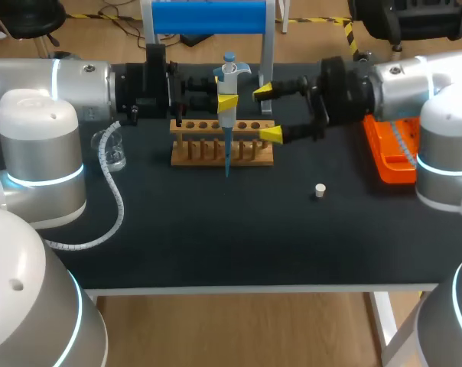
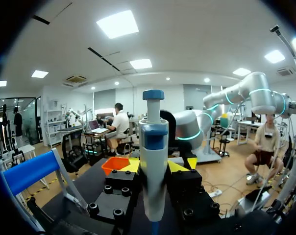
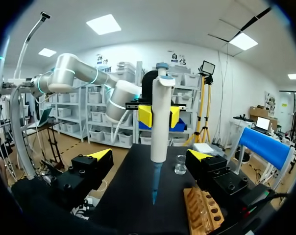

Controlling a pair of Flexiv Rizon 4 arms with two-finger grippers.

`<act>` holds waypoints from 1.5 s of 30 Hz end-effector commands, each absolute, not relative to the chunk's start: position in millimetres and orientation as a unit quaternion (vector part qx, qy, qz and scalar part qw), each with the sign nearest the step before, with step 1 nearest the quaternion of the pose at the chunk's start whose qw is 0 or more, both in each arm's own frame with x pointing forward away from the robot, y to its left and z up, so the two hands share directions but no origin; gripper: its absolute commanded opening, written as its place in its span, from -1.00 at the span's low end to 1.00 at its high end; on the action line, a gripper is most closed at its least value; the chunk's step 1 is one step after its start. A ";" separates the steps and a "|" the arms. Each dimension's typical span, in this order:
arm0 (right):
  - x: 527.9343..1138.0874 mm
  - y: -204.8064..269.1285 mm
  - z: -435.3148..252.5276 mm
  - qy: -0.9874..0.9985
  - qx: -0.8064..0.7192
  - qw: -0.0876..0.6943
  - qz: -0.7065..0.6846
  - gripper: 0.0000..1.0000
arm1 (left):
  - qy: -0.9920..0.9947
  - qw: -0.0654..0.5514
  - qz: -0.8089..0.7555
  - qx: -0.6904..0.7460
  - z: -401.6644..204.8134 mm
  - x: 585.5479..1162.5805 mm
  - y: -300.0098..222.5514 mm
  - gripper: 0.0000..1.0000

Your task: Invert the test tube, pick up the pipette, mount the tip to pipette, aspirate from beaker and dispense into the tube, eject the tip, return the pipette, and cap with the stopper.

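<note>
– Two grippers and six items are to be entered, left to right. What is recorded at the left of the frame?

– The beaker [image 1: 113, 150] is noted standing at the left of the table [image 1: 216, 237], well apart from the rest. Just left of centre, the left gripper [image 1: 226, 102] is found clenched on the pipette [image 1: 228, 118]. The pipette is held upright with a blue tip [image 1: 227, 153] fitted, and the tip's end hangs close by the wooden rack [image 1: 250, 153] at centre. Whether a test tube sits in the rack cannot be told.

– And to the right?

– The right gripper [image 1: 267, 113] is recorded as released. Its fingers [image 1: 271, 134] are spread wide just right of the pipette, and nothing is touched. The stopper [image 1: 320, 190] lies loose right of centre, nearer the front edge. The orange tip box [image 1: 390, 157] is at the right edge.

– How is the step in hand judged?

– With the tip mounted, liquid transfer is judged to be in hand. Whether liquid has been drawn cannot be told. The pipette should be held plumb and clamped below the plunger, so that the plunger is left free. The tip's end should be lowered squarely into the vessel's mouth without the rim being struck. The rack should not be nudged.

– Markings?

– No legible label or writing is made out on any item, so none is entered.
</note>
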State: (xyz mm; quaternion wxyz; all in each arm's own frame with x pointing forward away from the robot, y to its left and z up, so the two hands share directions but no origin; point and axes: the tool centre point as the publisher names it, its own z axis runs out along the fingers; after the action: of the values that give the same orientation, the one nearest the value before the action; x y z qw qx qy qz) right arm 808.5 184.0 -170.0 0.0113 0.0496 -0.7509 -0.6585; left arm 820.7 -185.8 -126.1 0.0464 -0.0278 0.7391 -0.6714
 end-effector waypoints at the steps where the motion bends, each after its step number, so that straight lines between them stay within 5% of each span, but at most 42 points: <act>1: 803.1 194.8 -170.7 -0.750 0.047 0.007 -0.660 1.00 | 0.739 0.047 -0.672 -0.028 -125.9 820.7 -186.5 -1.00; 41: 817.6 249.8 -161.3 -0.702 -0.008 -0.004 -0.712 1.00 | 0.739 0.047 -0.672 -0.028 -125.9 820.7 -186.5 -1.00; 45: 818.6 252.4 -161.4 -0.703 -0.012 -0.006 -0.711 0.61 | 0.739 0.047 -0.672 -0.028 -125.9 820.7 -186.5 -1.00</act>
State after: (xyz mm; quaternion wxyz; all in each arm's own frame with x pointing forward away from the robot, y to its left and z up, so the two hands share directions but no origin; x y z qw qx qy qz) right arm 818.9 249.0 -160.6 -0.0042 -0.0091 -0.7022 -0.7120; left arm 820.7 -185.9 -126.1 0.0464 -0.0278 0.7391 -0.6714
